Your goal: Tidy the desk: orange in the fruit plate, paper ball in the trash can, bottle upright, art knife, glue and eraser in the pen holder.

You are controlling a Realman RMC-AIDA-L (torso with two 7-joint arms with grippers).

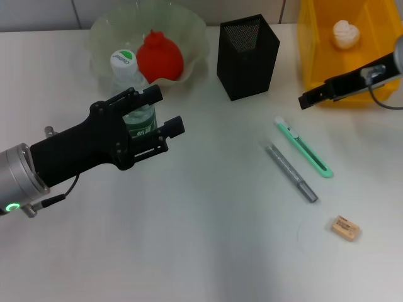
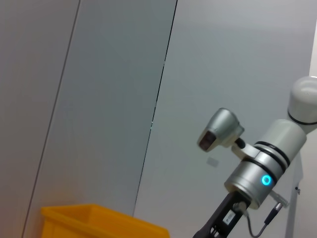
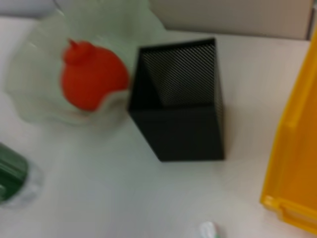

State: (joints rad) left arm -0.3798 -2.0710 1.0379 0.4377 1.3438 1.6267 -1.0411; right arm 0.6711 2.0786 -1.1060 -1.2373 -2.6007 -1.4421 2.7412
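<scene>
the bottle (image 1: 133, 94) stands upright just in front of the fruit plate (image 1: 189, 28), white cap up, and my left pincer (image 1: 162, 117) has its fingers open, clear of the bottle; whether they have just let go i cannot tell. i judge it stands on its base by itself.

the orange (image 1: 160, 56) already sits in the fruit plate, and the paper ball (image 1: 346, 33) lies in the yellow trash can (image 1: 315, 69). my right pincer (image 1: 305, 99) hangs at the can's near edge, fingers close together with nothing between them.

left for the black mesh pen holder (image 1: 247, 56): the green art knife (image 1: 303, 146) and grey glue (image 1: 291, 172) lie side by side, near but apart, with the eraser (image 1: 346, 228) nearer me, all flat and within the right arm's reach, i'd say.

the counter (image 1: 208, 251) is plain white. behind it, a grey panelled wall (image 2: 109, 99).
</scene>
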